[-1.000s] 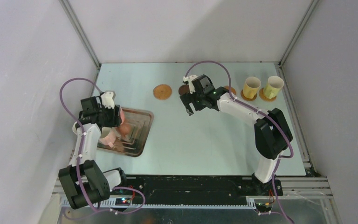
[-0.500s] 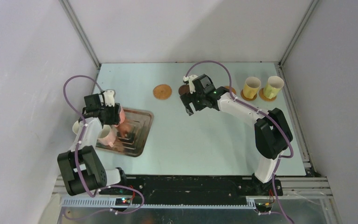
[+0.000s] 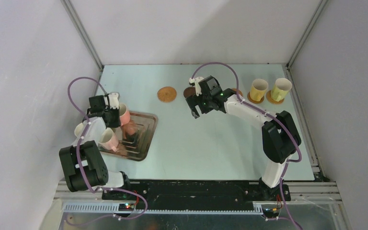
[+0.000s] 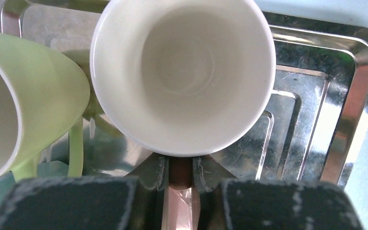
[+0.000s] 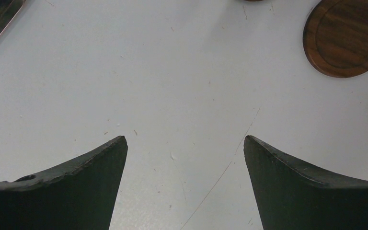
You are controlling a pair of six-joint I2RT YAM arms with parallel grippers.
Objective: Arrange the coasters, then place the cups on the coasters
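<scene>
Pink cup [image 4: 182,72] in left end effector [image 4: 179,173]

The left arm [image 3: 90,135] and right arm [image 3: 247,112] have white links and chunky black joint housings, each trailing a looping purple cable [image 3: 215,63]. The fingers [image 5: 76,187] of the right gripper [image 5: 185,137] are black tapering wedges.

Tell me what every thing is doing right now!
Pink cup: held by its handle, above the tray.
Left gripper: shut on that handle.
Green cup: loose.
Right gripper: open, empty.
Yellow cup: on a coaster.
Yellow-green cup: on a coaster.
Orange coaster: bare.
Dark coaster: bare.
</scene>
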